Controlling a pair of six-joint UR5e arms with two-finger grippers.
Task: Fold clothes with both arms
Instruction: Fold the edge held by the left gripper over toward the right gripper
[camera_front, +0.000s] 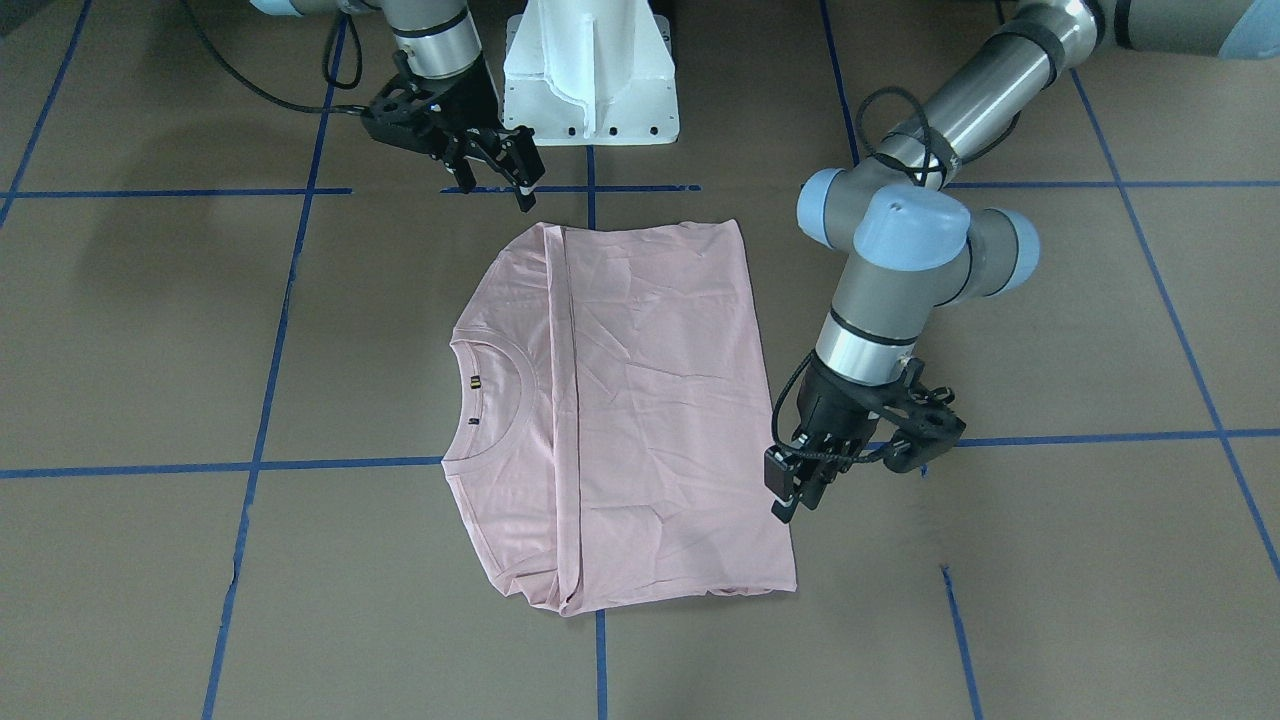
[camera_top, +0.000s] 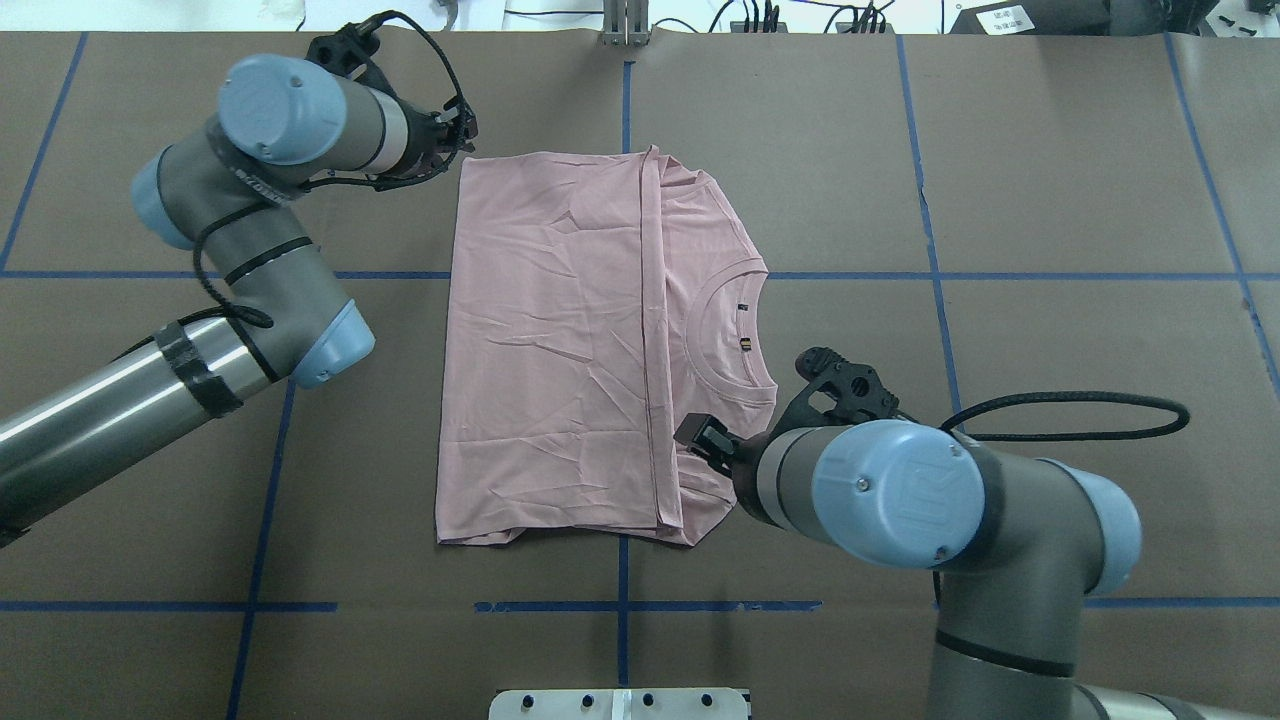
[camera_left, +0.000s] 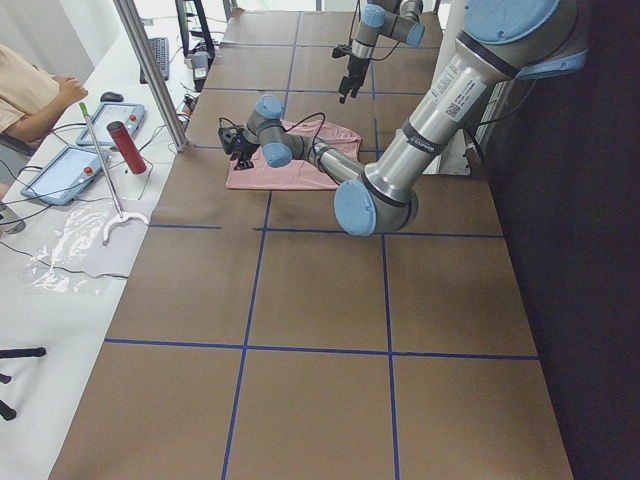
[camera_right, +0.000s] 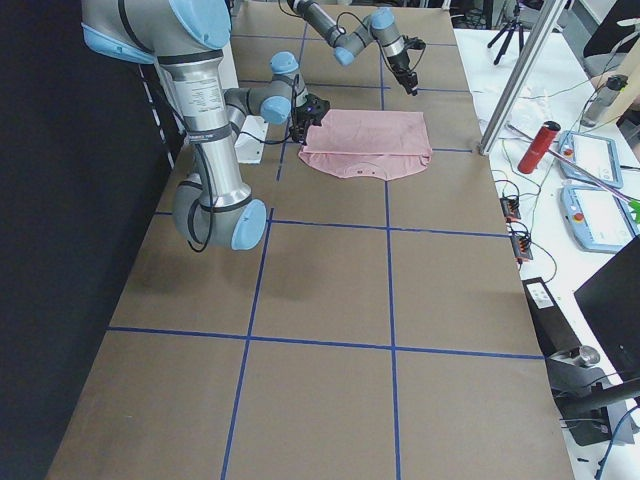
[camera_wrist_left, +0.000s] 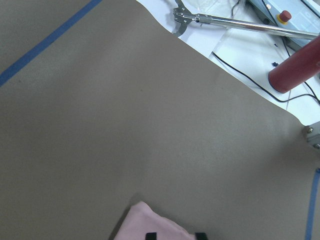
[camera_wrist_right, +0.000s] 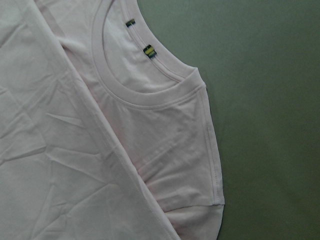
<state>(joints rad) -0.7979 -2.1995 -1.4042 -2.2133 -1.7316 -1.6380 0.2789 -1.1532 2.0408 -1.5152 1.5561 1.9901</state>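
The pale pink T-shirt (camera_top: 550, 350) lies flat on the brown table, one half folded over as far as the ribbed collar (camera_top: 725, 335). The Snoopy drawing is hidden. My left gripper (camera_top: 462, 135) hovers at the shirt's far left corner. In the front view, the left gripper (camera_front: 788, 495) is beside the shirt's edge. In the left wrist view, its fingertips (camera_wrist_left: 150, 235) stand apart over the pink corner (camera_wrist_left: 150, 222). My right gripper (camera_top: 700, 440) hangs above the shirt's near right shoulder. It looks open and empty in the front view (camera_front: 497, 178). The right wrist view shows the collar (camera_wrist_right: 145, 97) and a sleeve.
The white pedestal base (camera_front: 590, 75) stands at the robot's side of the table. Blue tape lines cross the brown surface. Beyond the far edge are a red bottle (camera_wrist_left: 295, 72), tablets, cables, a metal pole (camera_left: 150, 70) and an operator (camera_left: 30, 95).
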